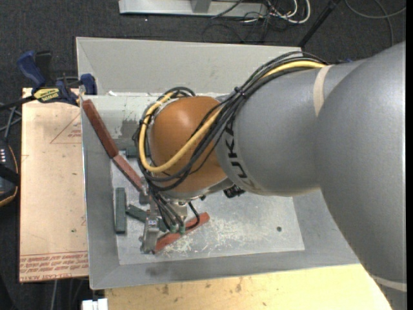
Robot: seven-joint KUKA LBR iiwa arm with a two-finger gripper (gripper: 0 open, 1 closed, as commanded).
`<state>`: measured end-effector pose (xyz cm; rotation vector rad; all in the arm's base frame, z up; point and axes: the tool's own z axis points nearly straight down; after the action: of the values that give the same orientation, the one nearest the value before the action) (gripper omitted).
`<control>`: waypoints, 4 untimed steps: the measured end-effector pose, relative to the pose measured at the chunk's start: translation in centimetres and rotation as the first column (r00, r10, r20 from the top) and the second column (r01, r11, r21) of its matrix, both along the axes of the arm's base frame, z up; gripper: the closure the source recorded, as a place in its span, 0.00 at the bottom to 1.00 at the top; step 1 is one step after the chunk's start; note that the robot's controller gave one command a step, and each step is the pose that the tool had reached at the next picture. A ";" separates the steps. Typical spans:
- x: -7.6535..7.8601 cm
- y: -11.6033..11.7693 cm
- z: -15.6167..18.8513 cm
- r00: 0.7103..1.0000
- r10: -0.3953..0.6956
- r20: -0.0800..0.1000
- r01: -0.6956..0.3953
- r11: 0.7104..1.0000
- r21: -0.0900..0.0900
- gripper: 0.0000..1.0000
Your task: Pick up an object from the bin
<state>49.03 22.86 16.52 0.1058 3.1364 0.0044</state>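
Observation:
My gripper (153, 236) is down near the bin floor at the front left, just below the orange dome on the wrist. A short flat red piece (187, 230) lies on the floor right beside it, touching or nearly touching its right side. A small grey-green piece (137, 213) lies just to its left. Further left lies a dark grey bar (120, 210), lengthwise along the bin's left wall. Whether the red piece is gripped I cannot tell.
A long red-brown stick (106, 137) leans from the bin's back left corner down toward the gripper. A dark grey block (131, 152) lies beside it, partly under the dome. Pale crumbs are strewn over the floor at the front. The arm covers the bin's right half.

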 end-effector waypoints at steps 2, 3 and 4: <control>4.3 -7.8 -6.9 0.980 0.201 -0.002 -0.201 0.980 -0.001 1.00; 4.3 -7.8 -6.9 0.980 0.200 -0.003 -0.200 0.980 -0.001 0.00; 4.3 -7.8 -6.9 0.980 0.201 -0.003 -0.201 0.980 -0.001 0.00</control>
<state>53.32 15.05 9.64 -0.2111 3.1338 0.0026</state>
